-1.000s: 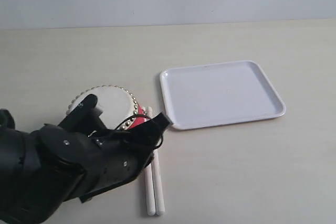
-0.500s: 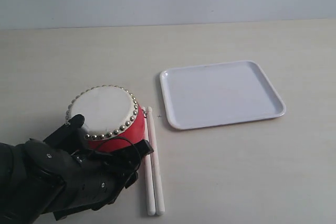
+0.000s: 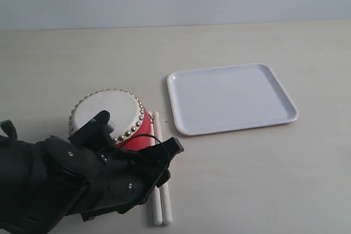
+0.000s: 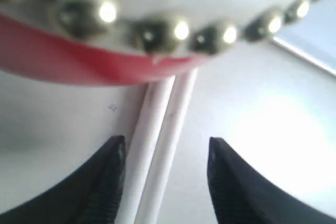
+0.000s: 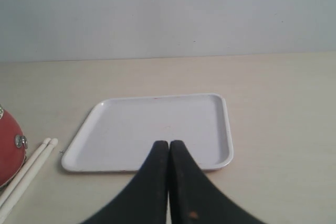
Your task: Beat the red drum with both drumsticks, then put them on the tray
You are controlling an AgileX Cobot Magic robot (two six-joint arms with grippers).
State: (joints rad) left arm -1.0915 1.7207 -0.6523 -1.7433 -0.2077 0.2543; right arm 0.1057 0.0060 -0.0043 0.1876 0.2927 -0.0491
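The red drum (image 3: 109, 114) with its off-white skin and gold studs stands left of the white tray (image 3: 230, 98). Two pale drumsticks (image 3: 158, 130) lie side by side on the table between them, against the drum's right side. My left gripper (image 3: 151, 178) is open and low over the sticks. In the left wrist view both drumsticks (image 4: 157, 129) run between the open left gripper (image 4: 165, 145), with the drum (image 4: 105, 61) just beyond. My right gripper (image 5: 168, 144) is shut on nothing, facing the tray (image 5: 157, 121); it is outside the exterior view.
The black left arm (image 3: 49, 184) fills the near left corner and hides the middle of the sticks. The right wrist view catches the drum's edge (image 5: 8, 150) and the stick tips (image 5: 47, 142). A pale wall backs the beige table (image 3: 247, 179).
The left arm pulled back toward the near left corner, then came forward and right again. Its open fingers now straddle the sticks. Drum, sticks and tray have not moved.
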